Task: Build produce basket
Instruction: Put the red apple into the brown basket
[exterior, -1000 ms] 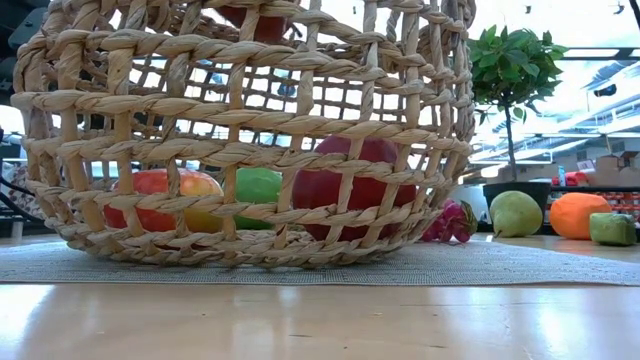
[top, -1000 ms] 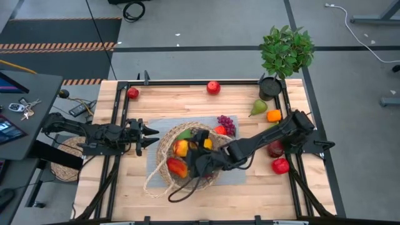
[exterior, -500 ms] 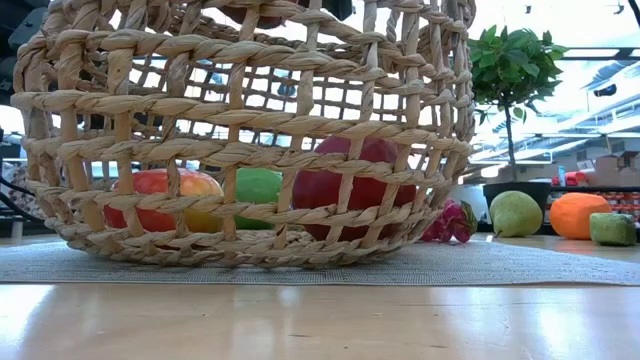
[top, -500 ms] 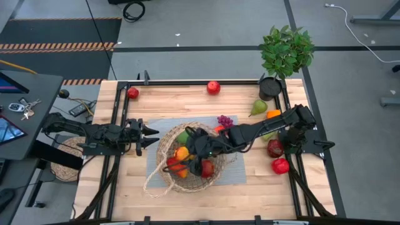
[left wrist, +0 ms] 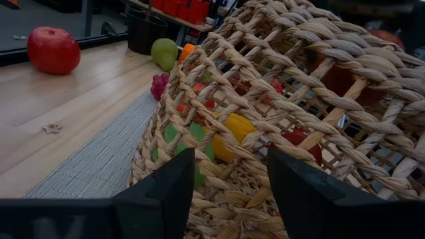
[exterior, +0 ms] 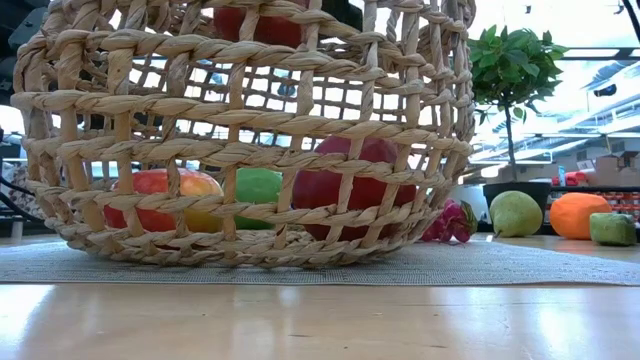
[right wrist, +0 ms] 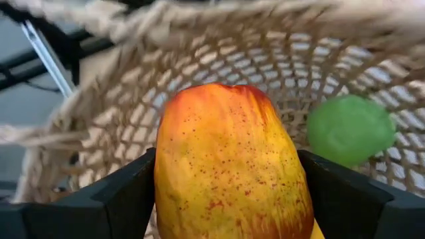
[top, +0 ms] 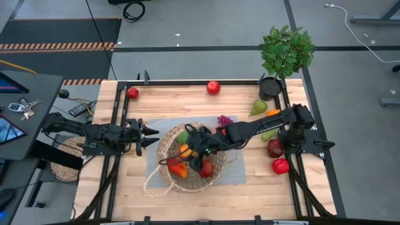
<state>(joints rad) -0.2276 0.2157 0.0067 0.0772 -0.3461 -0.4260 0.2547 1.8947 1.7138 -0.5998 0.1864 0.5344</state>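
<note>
Only right wrist view shows right gripper (right wrist: 232,199) clamping mango (right wrist: 229,166).

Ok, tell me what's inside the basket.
The basket holds a green fruit and red apples; the right gripper holds a mango inside. The arm hides anything beneath.

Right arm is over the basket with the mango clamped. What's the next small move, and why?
Probably lower a little, then open. The right gripper holds the mango between its fingers, above the inside of the basket, with a green fruit lying below. Releasing from lower should keep the mango from bouncing out. The left gripper waits beside the basket.
</note>
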